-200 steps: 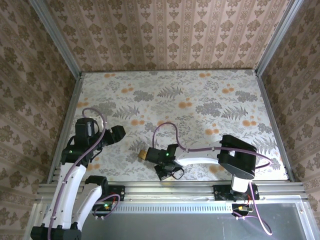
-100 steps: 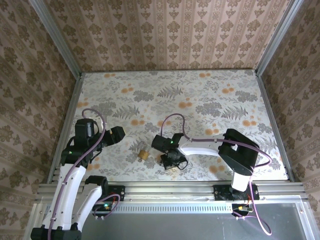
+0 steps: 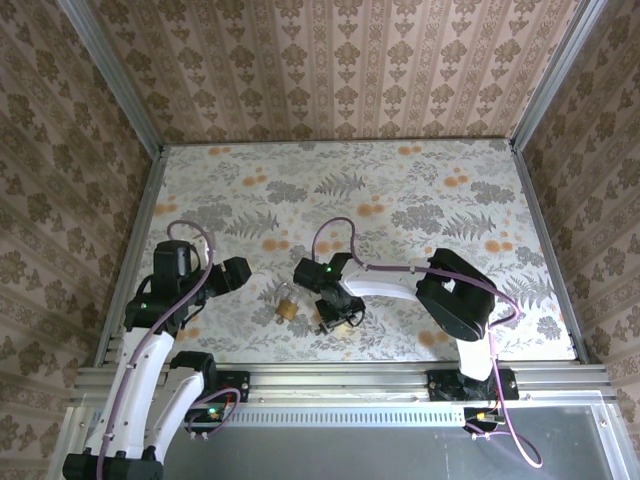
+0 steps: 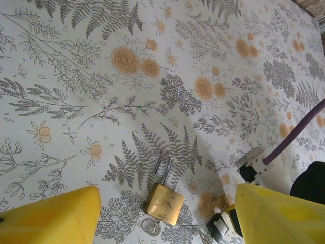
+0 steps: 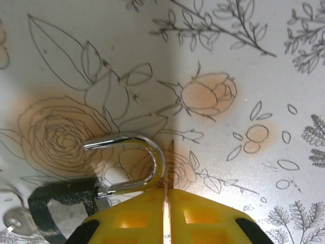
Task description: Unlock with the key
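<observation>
The brass padlock (image 4: 163, 203) lies flat on the floral table (image 4: 76, 61), its silver shackle (image 4: 162, 168) pointing away from me. The small silver key (image 4: 151, 226) on a ring sits at the padlock's bottom edge. Both lie between the wide-apart yellow fingers of my open left gripper (image 4: 167, 206), which hangs above them. From above, the padlock (image 3: 286, 305) is just right of the left gripper (image 3: 235, 275). My right gripper (image 5: 165, 190) is shut, its tips touching the silver shackle (image 5: 133, 162) of a second, dark padlock (image 5: 56, 203). From above, the right gripper (image 3: 333, 316) is right of the brass padlock.
The dark padlock (image 4: 219, 223) lies just right of the brass one, against the right arm's fingers. A purple cable (image 3: 335, 235) loops over the right arm. Patterned walls and metal rails (image 3: 130, 260) enclose the table; open floral surface stretches toward the back.
My right gripper has shifted back; its elbow swung left. The brass padlock now lies free. The left arm has barely moved.
</observation>
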`<action>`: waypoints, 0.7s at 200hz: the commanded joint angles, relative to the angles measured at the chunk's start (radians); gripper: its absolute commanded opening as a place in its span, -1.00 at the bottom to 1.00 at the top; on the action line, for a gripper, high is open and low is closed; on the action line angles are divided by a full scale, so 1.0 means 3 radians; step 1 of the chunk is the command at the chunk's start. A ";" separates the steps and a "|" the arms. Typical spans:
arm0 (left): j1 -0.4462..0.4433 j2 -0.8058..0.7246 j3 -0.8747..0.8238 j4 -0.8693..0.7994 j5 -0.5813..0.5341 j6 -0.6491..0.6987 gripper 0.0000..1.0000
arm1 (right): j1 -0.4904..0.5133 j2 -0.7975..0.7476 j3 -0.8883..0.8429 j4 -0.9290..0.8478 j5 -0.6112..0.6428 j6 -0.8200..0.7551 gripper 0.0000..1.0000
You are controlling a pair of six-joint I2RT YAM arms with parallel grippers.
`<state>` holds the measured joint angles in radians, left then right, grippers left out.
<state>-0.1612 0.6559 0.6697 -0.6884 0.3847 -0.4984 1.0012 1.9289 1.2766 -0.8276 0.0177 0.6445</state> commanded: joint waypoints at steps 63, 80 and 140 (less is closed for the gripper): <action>-0.0056 0.0001 -0.0316 0.0215 -0.0048 -0.0163 0.41 | -0.0079 -0.0035 0.0117 0.0180 0.0256 -0.0072 -0.71; -0.0155 0.0073 -0.0358 0.0273 -0.0135 -0.0166 0.40 | -0.0100 -0.0140 0.0077 0.0132 0.0329 -0.0055 -0.68; -0.0243 0.0398 -0.0478 0.0787 -0.0567 -0.0017 0.55 | -0.0265 -0.1554 -0.0669 0.0451 0.1084 -0.0305 0.65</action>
<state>-0.2573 0.7479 0.5274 -0.5514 0.2985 -0.5293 0.9615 1.6703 1.1786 -0.7471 0.1516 0.6178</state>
